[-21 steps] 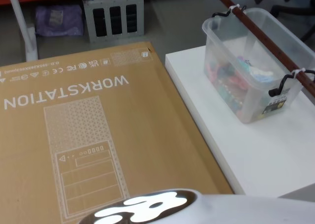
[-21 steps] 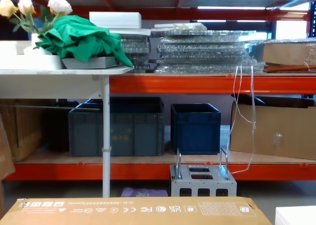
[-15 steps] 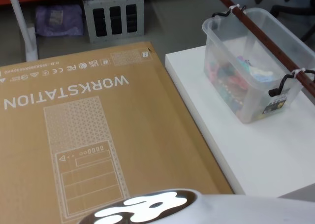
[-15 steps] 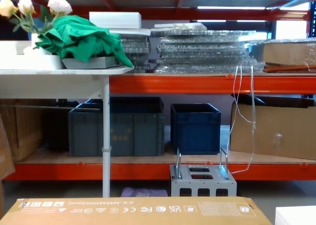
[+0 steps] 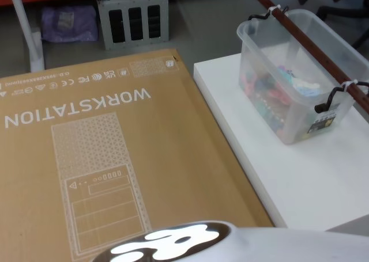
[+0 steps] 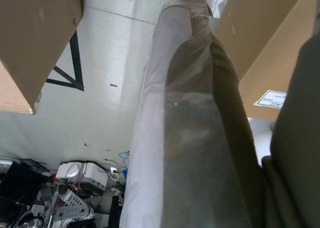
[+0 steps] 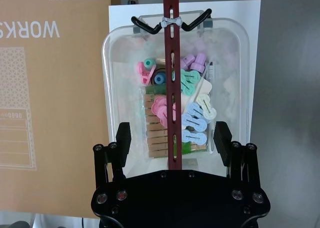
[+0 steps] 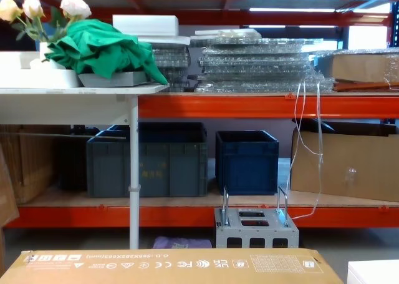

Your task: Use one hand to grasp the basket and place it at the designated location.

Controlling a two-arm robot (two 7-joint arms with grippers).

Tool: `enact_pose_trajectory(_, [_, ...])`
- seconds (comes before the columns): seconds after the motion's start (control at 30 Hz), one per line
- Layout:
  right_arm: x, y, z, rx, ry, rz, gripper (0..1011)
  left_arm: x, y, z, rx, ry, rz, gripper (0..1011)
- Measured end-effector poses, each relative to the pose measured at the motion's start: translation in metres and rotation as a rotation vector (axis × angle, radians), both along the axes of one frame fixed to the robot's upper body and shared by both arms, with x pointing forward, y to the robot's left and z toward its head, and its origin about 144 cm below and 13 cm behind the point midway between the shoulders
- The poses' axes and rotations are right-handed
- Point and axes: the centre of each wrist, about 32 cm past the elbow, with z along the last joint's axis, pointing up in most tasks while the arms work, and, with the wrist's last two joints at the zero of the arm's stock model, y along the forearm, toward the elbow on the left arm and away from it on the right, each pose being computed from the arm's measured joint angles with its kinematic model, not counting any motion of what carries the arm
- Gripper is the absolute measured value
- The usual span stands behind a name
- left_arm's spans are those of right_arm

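Basket [image 5: 253, 72] sat on the white surface [image 5: 300, 181] at about two o'clock from the robot, with a cardboard box [image 5: 104, 158] at its nine o'clock. The right end effector [image 7: 173, 138] hovered over the basket's near end, jaws wide open and gripping nothing, one each side of the dark red slotted bar [image 7: 170, 62] above coloured clothes pegs [image 7: 192, 120].

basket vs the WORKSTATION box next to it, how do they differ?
The basket is translucent plastic, open-topped, holding coloured pegs; the cardboard box is opaque brown, closed, printed. The basket stands on the white platform; the box lies flat to its left, with a far larger top face. Both are rectangular.
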Motion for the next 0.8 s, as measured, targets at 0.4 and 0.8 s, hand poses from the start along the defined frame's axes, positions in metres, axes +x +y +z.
enact_pose_trajectory(0.4, [0.000,0.000,0.000,0.000,0.000,0.000,1000,0.000,0.000,0.000,0.000,0.000,0.000,0])
enact_pose_trajectory(0.8, [0.005,0.003,-0.010,-0.012,0.025,0.022,1000,0.000,0.000,0.000,0.000,0.000,0.000,0])
